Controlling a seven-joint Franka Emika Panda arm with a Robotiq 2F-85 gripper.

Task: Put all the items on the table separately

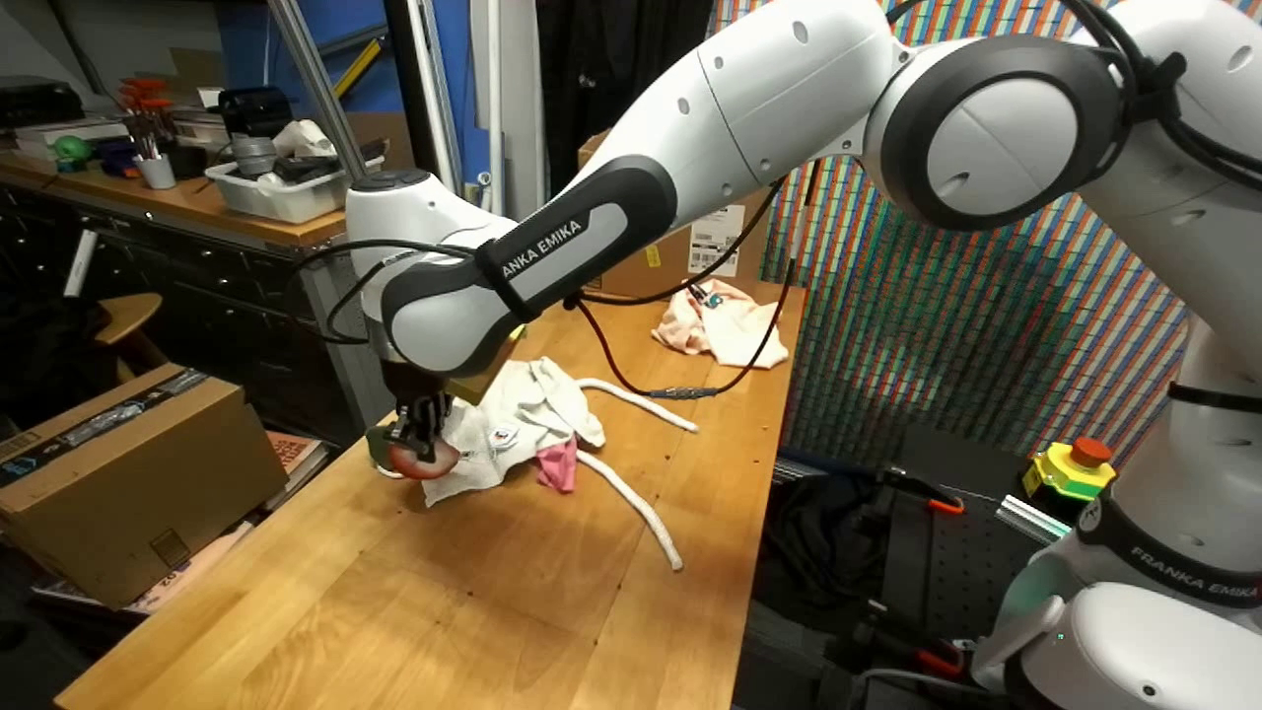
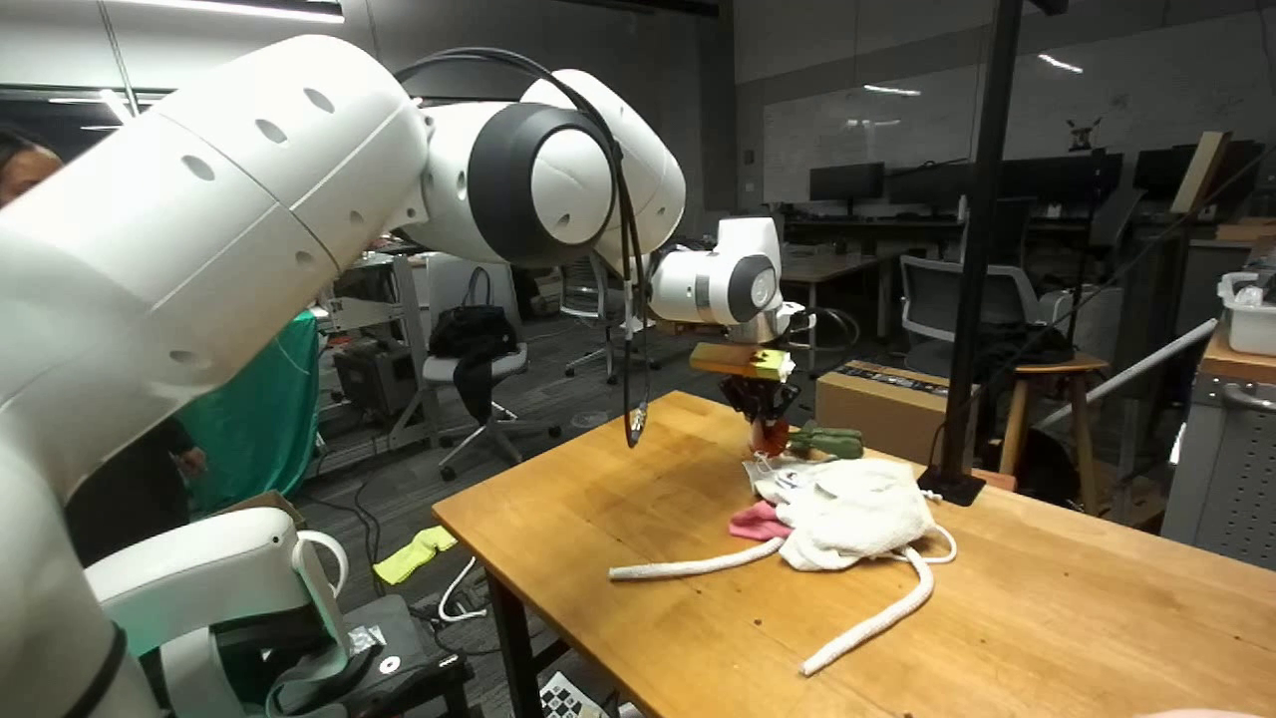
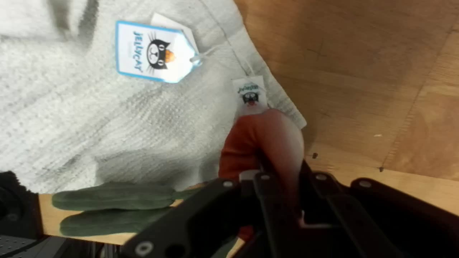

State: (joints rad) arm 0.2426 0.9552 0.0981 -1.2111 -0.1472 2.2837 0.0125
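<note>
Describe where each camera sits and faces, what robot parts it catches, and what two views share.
Exterior view: raised, looking along the table toward the labelled box; arm enters from picture right, base to gripper.
Exterior view: beside the arm, looking across the table toward a grey chair; arm enters from picture left, gripper included.
Wrist view: mounted by the gripper, facing down at the white cloth; of the robot, only that gripper, closed on the red-orange plush toy.
Both exterior views share arm, table, white cloth and pink cloth.

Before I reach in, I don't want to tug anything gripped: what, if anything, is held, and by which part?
The gripper is shut on the red-orange plush toy, pinching its upper part; the rest bulges out below the grip.
</note>
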